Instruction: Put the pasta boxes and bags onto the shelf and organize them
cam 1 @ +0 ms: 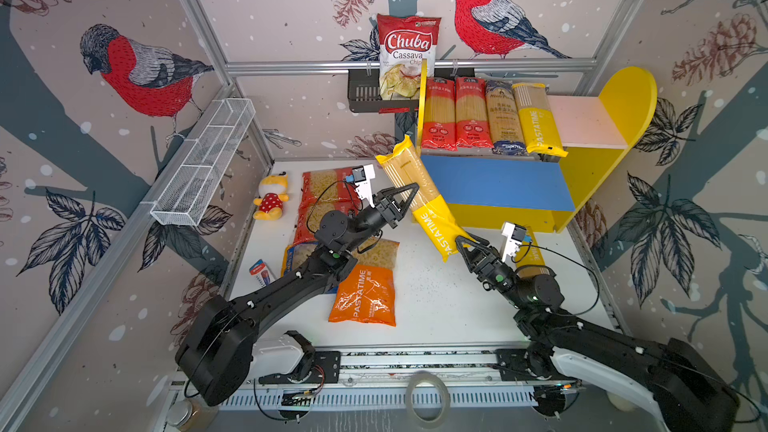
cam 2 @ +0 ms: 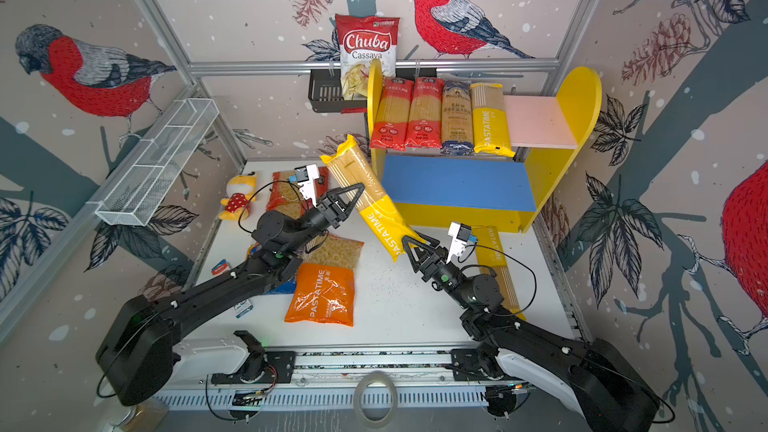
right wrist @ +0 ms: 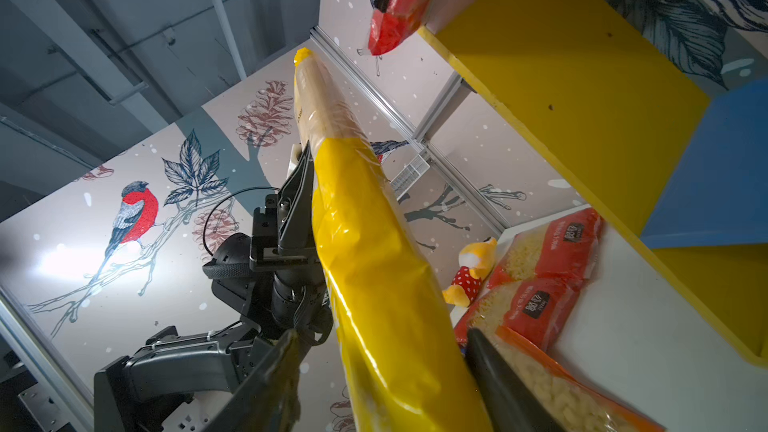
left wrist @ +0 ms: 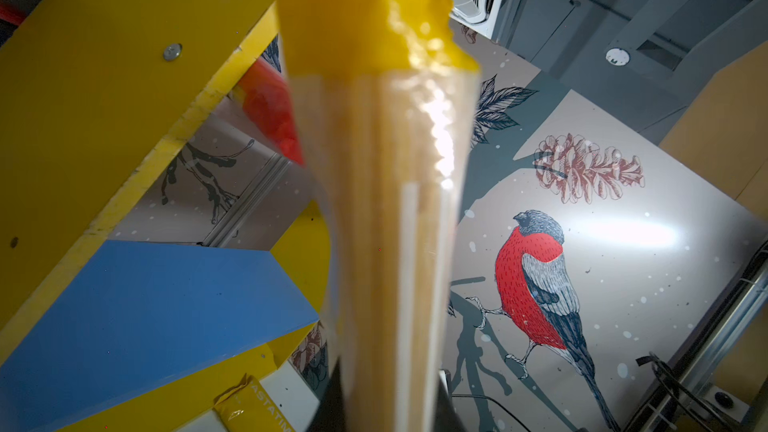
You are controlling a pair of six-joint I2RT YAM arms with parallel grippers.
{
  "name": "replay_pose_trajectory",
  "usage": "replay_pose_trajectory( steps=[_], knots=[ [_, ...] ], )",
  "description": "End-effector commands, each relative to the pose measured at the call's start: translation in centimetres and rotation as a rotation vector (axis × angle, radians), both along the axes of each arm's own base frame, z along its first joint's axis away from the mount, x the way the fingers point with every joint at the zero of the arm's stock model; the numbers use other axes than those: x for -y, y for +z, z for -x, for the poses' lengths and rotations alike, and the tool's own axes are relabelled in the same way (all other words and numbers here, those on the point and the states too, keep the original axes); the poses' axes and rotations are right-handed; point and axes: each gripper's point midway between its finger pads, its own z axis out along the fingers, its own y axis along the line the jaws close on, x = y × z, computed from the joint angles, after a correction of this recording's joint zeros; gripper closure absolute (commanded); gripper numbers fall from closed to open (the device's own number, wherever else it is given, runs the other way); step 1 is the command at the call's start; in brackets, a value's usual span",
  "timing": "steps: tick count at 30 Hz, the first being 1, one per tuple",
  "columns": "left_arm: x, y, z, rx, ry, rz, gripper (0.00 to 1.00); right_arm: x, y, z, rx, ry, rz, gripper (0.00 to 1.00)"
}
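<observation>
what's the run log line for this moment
left end effector: shut on yellow spaghetti pack, held tilted | right end effector: open around its lower end | shelf: four long packs on pink board

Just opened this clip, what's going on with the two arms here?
The left tool is shut on a yellow spaghetti pack, holding it tilted in the air in front of the shelf. The right tool has its jaws either side of the pack's lower end; whether it grips is unclear. On the pink board sit four long packs; an orange bag and others lie on the table.
</observation>
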Motion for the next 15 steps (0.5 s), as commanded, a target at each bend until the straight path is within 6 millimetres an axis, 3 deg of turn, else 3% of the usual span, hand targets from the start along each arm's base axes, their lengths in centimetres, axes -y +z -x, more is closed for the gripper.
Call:
replay_pose_trajectory(
  steps=[1, 6, 12, 15],
  knots=[
    [-1.5, 3.6, 1.2, 0.108, 0.021, 0.138, 0.86, 0.0, 2.2, 1.3, 0.060, 0.060, -0.069, 0.42],
    [-1.3, 3.5, 1.6, 0.111, 0.005, 0.150, 0.85, -0.5, 1.9, 0.8, 0.050, 0.057, -0.048, 0.49],
    [-2.1, 3.7, 1.9, 0.132, 0.041, 0.150, 0.84, -1.3, 0.6, 0.3, 0.024, 0.063, 0.003, 0.41],
    [-1.7, 3.7, 2.0, 0.135, 0.019, 0.145, 0.84, -1.9, 0.8, 0.7, 0.032, 0.106, 0.004, 0.43]
  ],
)
